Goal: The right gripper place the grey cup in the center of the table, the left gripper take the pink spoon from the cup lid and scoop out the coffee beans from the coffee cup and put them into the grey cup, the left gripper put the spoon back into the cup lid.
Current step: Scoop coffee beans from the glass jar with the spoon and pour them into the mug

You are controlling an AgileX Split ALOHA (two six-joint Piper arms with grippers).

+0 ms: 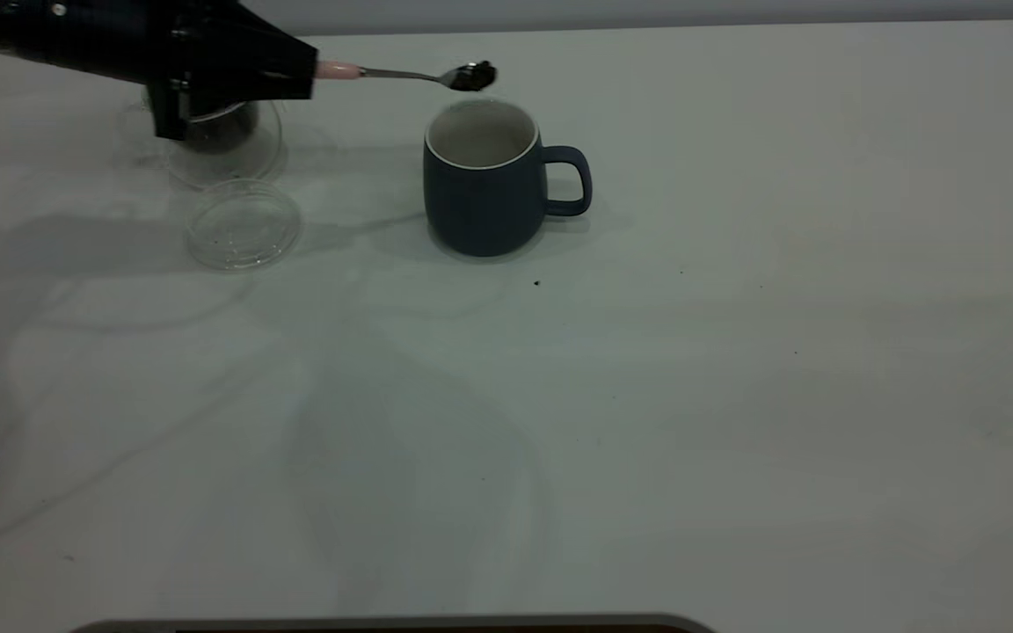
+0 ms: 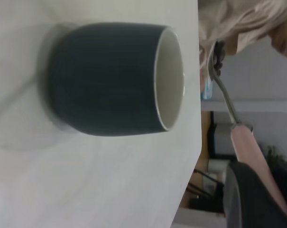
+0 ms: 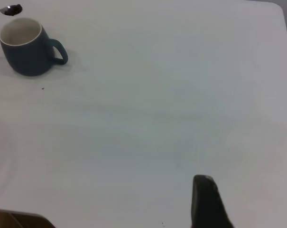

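Observation:
The grey cup [image 1: 484,180] stands upright near the table's middle, handle pointing right, its white inside showing nothing. My left gripper [image 1: 300,75] is shut on the pink spoon [image 1: 339,71]; the spoon's bowl [image 1: 471,76] carries dark coffee beans just above the cup's far rim. In the left wrist view the cup [image 2: 110,78] takes up the upper left of the frame, with the spoon bowl [image 2: 215,57] beyond its rim and the pink handle [image 2: 247,152] running into my left gripper [image 2: 266,190]. The clear coffee cup [image 1: 225,141] with beans sits partly hidden behind that gripper. The cup lid [image 1: 243,224] lies empty. My right gripper [image 3: 250,206] hovers open, far from the cup [image 3: 27,47].
A stray bean [image 1: 536,283] lies in front of the grey cup. The white table [image 1: 735,396] stretches wide to the right and front. A person's light clothing [image 2: 243,19] shows beyond the table's far edge in the left wrist view.

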